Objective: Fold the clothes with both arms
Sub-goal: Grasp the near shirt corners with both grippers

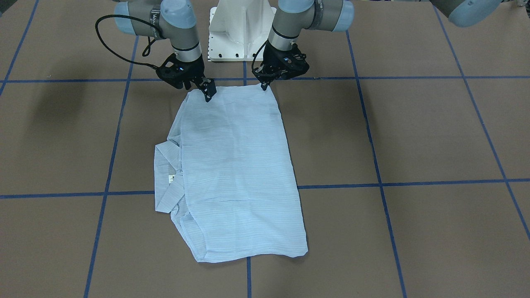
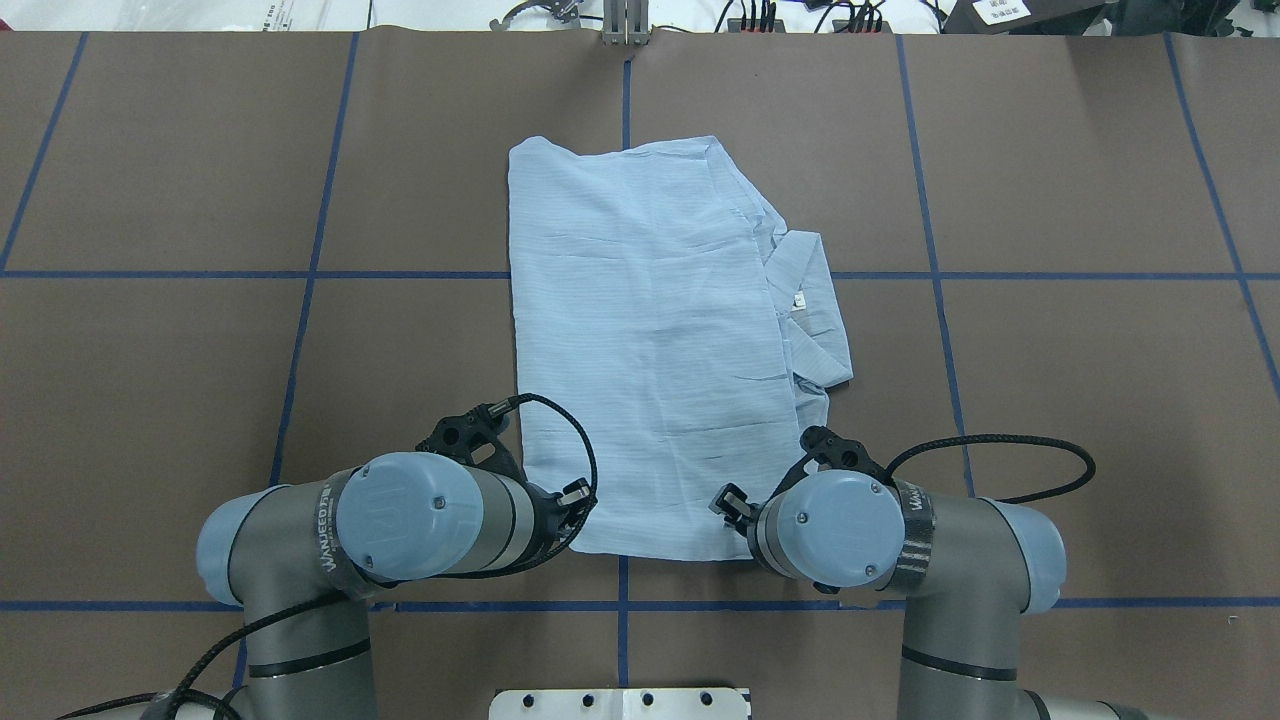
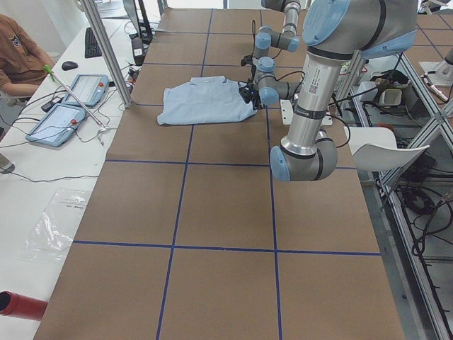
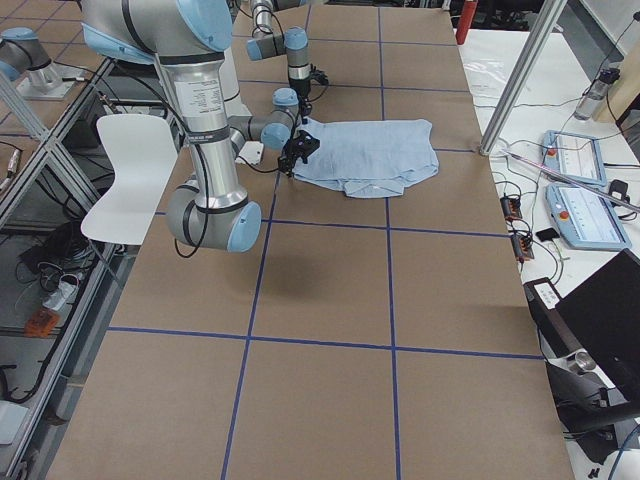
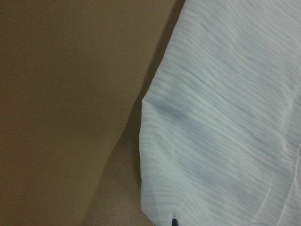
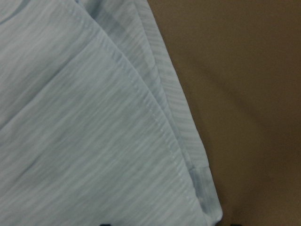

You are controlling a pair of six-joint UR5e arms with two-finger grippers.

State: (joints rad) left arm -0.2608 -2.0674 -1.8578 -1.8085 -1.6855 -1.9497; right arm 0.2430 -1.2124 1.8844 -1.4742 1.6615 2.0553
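The light blue striped shirt point(image 1: 236, 165) lies folded lengthwise on the brown table, its collar point(image 1: 165, 178) towards my right side. It also shows in the overhead view point(image 2: 650, 330). My left gripper point(image 1: 263, 86) is at the shirt's near left corner. In the left wrist view point(image 5: 174, 221) one dark tip sits on the slightly raised corner point(image 5: 155, 188), so it looks shut on it. My right gripper point(image 1: 209, 95) stands on the near right corner. The right wrist view point(image 6: 170, 224) shows its two tips apart with the flat cloth point(image 6: 84, 141) between them. In the overhead view the black fingertips show beside both wrists.
The white pedestal base point(image 1: 242, 29) stands just behind the grippers. Blue tape lines point(image 1: 372, 145) cross the table. My left arm's elbow point(image 1: 468, 12) hangs at one top corner. Tablets point(image 3: 71, 92) and an operator point(image 3: 21, 49) are beyond the far edge.
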